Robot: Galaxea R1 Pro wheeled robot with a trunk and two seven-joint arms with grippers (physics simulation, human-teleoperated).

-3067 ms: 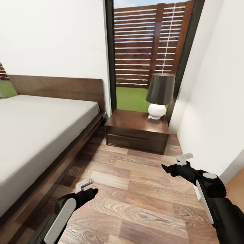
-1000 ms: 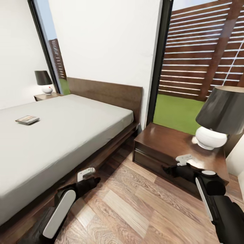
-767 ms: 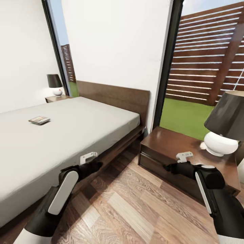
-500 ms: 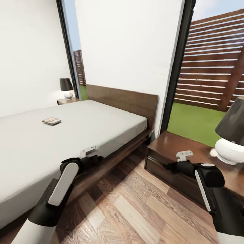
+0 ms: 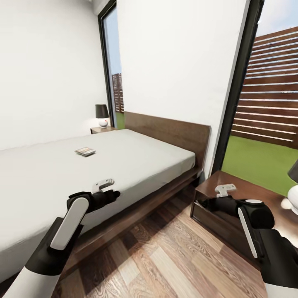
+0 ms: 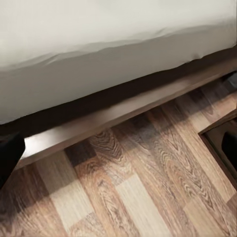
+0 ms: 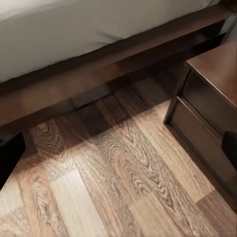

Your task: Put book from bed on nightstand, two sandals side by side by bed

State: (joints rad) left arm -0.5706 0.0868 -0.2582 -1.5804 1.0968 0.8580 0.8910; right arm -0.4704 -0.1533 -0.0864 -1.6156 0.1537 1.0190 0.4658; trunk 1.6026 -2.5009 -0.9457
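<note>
We cannot read the book's (image 5: 85,151) cover; it is too small. The near lamp (image 5: 291,194) is cut off by the head view's edge. Our 2 wrist views crop the bed (image 6: 98,59) and nightstand (image 7: 207,98).

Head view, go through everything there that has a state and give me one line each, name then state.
book: lying flat on the mattress, closed, not held.
bed: mattress bare, nothing on it but the book.
near nightstand: drawers shut.
far nightstand: carries a lamp.
far lamp: upright.
left gripper: empty, jaws' gap cannot be told.
right gripper: empty, jaws' gap cannot be told.
</note>
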